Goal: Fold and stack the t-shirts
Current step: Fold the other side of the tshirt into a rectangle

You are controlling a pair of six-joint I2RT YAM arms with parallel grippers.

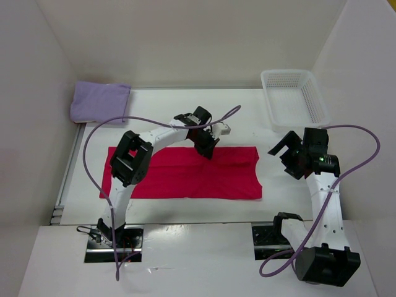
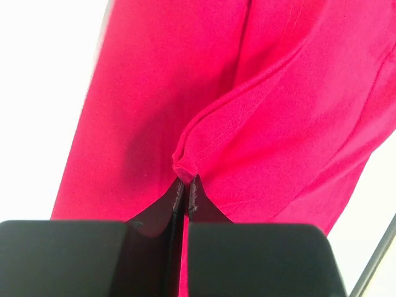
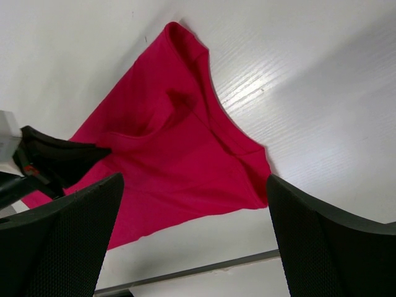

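The left gripper (image 2: 185, 185), clenched on a pucker of the red shirt (image 1: 185, 176), probably is about to let it go; right gripper (image 1: 286, 151) spread wide.

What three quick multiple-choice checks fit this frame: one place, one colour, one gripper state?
1. Where is the folded lavender cloth shirt?
A. far-left corner of the white table
B. under the right arm
C. on top of the spread shirt

2. What colour is the cloth t-shirt spread flat between the arms?
A. off-white
B. lavender
C. red

3. What is the left gripper doing?
A. open above bare table
B. shut on a raised fold of the spread t-shirt
C. shut on the lavender shirt

Key:
1 A: it sits at the top left of the overhead view, apart from the arms.
2 C: all three views show red cloth.
3 B: the left wrist view shows the fingers pinched together on a pucker of cloth, while the right gripper hangs open.
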